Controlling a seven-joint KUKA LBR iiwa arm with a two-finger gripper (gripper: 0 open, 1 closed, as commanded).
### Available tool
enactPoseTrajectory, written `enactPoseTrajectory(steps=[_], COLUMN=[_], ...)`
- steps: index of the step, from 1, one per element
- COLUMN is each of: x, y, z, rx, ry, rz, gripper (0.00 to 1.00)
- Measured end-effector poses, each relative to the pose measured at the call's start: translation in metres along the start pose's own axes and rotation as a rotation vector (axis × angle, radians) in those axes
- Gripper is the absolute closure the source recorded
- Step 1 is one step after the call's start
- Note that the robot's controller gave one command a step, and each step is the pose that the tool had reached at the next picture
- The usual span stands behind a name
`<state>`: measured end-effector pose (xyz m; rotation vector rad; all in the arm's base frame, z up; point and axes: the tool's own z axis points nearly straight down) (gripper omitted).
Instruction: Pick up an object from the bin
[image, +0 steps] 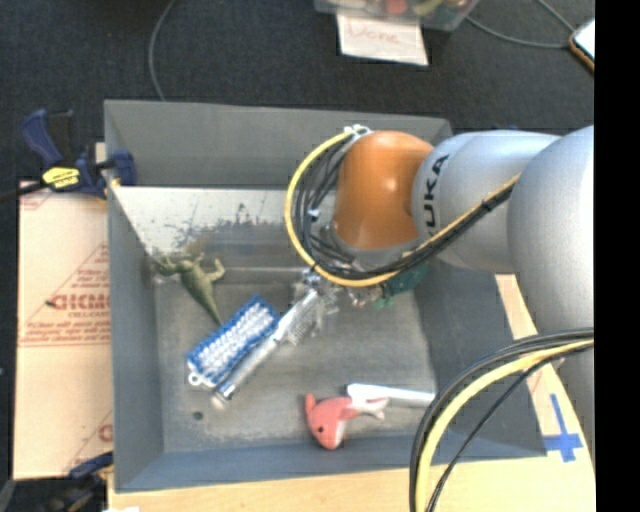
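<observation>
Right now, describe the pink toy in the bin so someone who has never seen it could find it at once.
Start at the grey bin and go to its wall at the bottom of the view. Just inside it, right of the middle, lies a fish-shaped toy beside a white piece. It is the only pink thing; the brush is blue and white, the dinosaur green.

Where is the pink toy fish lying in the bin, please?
In the camera view the pink toy fish lies by the near wall of the bin, at the lower middle, beside a white piece on its right and below-right of the blue-and-white brush.
</observation>
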<state>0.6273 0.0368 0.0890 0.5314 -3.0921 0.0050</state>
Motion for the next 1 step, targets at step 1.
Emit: enactPoseTrajectory(steps=[1], x=[-0.0005], y=[-0.0007], z=[-0.0374], rx=[0.002], ry=[-0.003], rz=[0.0], gripper=[1.0])
